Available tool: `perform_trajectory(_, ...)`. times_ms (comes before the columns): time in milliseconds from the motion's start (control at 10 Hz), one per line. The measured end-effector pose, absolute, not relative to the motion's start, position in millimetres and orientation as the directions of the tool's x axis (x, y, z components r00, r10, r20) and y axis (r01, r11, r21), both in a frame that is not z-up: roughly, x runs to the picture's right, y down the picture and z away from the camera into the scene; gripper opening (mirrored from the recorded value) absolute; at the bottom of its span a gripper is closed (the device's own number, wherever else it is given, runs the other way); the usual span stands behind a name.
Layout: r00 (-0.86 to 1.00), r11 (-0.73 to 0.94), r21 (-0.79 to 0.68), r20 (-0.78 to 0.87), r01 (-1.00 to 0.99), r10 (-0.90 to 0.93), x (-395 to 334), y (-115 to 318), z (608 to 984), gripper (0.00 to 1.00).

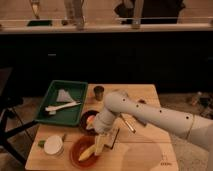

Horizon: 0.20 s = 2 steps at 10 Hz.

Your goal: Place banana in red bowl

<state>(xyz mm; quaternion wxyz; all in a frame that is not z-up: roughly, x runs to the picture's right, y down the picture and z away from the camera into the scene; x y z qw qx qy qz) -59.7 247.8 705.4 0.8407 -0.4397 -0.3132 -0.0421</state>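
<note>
The yellow banana (88,153) lies low inside the red bowl (76,156) near the table's front edge, left of centre. My gripper (101,144) hangs over the bowl's right rim at the end of the white arm (150,116), which reaches in from the right. It is open at the banana's right end. The banana slopes down to the left into the bowl. Whether it rests on the bowl's bottom I cannot tell.
A white round disc (53,145) sits left of the red bowl. A smaller dark bowl with orange contents (88,120) stands just behind it. A green tray (62,100) with white utensils is at the back left, a small dark cup (99,91) behind, and a thin stick-like object (127,124) lies under the arm.
</note>
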Motion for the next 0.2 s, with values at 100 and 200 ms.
perform_trajectory(100, 0.799, 0.617, -0.712, 0.561, 0.335, 0.215, -54.5, 247.0, 705.8, 0.80)
perform_trajectory(200, 0.798, 0.626, -0.711, 0.559, 0.321, 0.226, -48.7, 246.0, 706.0, 0.80)
